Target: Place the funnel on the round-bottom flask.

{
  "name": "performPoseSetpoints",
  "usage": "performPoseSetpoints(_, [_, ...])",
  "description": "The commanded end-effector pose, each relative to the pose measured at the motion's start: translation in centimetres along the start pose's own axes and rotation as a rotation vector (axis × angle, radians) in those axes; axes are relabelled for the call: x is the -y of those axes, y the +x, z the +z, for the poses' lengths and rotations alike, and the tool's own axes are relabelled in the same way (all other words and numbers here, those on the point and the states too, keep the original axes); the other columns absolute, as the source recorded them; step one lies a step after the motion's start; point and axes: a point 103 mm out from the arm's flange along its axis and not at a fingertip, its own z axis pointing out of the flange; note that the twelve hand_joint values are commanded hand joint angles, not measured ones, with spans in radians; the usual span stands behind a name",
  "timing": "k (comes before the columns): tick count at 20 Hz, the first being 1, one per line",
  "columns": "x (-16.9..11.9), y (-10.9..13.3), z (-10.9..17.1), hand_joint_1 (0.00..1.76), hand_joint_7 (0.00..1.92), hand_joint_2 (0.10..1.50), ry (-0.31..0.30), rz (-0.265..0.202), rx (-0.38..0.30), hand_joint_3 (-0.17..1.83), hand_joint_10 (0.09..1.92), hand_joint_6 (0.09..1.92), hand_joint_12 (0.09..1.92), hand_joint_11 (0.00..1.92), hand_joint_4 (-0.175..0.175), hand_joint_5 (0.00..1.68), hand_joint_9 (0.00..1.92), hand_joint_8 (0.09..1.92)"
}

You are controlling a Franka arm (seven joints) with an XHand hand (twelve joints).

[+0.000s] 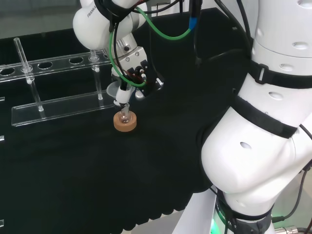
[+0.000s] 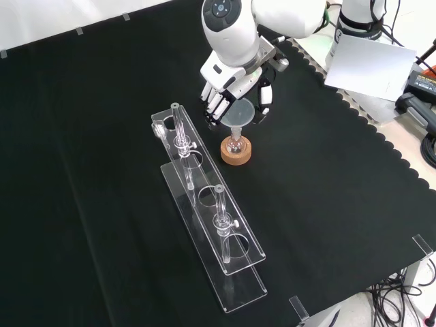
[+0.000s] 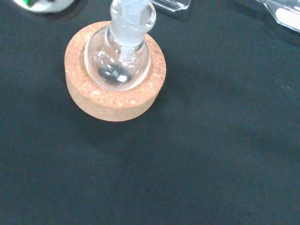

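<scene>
On the left of the front view stands a clear rack (image 2: 211, 225) with a couple of upright support posts, lying slantwise across the black bench (image 2: 88, 204). It is close to my work but apart from it, and I count it as the nearest thing to knock.

Just to the right of the rack's far end sits the cork ring (image 2: 236, 151), and in it the small round-bottom flask (image 3: 117, 61). The wrist view shows its bulb nested in the cork, neck upright, with a dark spot at the bottom that I cannot identify.

Above it is the funnel (image 2: 240, 114), a pale clear cone with its stem pointing down at the flask's neck. In the front view the stem seems to reach the mouth; whether it is truly seated inside I cannot tell.

My robot hand (image 2: 225, 92) hangs over the funnel, with fingers (image 2: 216, 103) reaching down on its left and more of the hand on the right of the cone. I judge that I am pinching the funnel at its rim, though the contact itself is hard to see.

The funnel looks light, stiff, smooth and probably breakable, so it could slip or tip. The wide rim is the sensible place to hold, leaving the stem free. The flask only rests in the cork, so a sideways nudge might tilt it.
</scene>
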Motion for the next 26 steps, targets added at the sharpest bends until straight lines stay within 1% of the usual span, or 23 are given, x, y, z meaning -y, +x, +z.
performPoseSetpoints(1, [-0.1, 0.07, 0.08, 0.72, 0.4, 0.63, 0.005, 0.002, 0.01, 0.61, 0.57, 0.33, 1.26, 0.6, -0.045, 0.42, 0.77, 0.76])
performPoseSetpoints(5, [-0.14, 0.11, 0.12, 0.72, 0.39, 0.64, 0.006, 0.004, 0.004, 0.61, 0.57, 0.32, 1.26, 0.6, -0.046, 0.42, 0.76, 0.76])
performPoseSetpoints(7, [-0.11, 0.03, 0.2, 0.71, 0.39, 0.64, 0.004, 0.014, -0.002, 0.61, 0.57, 0.32, 1.26, 0.59, -0.046, 0.42, 0.76, 0.76])
performPoseSetpoints(11, [-0.28, 0.16, 0.23, 0.71, 0.38, 0.64, 0.006, 0.008, 0.007, 0.6, 0.57, 0.31, 1.26, 0.59, -0.047, 0.41, 0.75, 0.76])
performPoseSetpoints(20, [-0.42, 0.18, 0.3, 0.71, 0.37, 0.64, 0.004, -0.003, 0.003, 0.6, 0.57, 0.3, 1.26, 0.59, -0.047, 0.41, 0.75, 0.76])
performPoseSetpoints(26, [-0.53, 0.29, 0.29, 0.71, 0.37, 0.64, 0.006, 0.001, 0.012, 0.6, 0.57, 0.29, 1.26, 0.58, -0.047, 0.41, 0.74, 0.76])
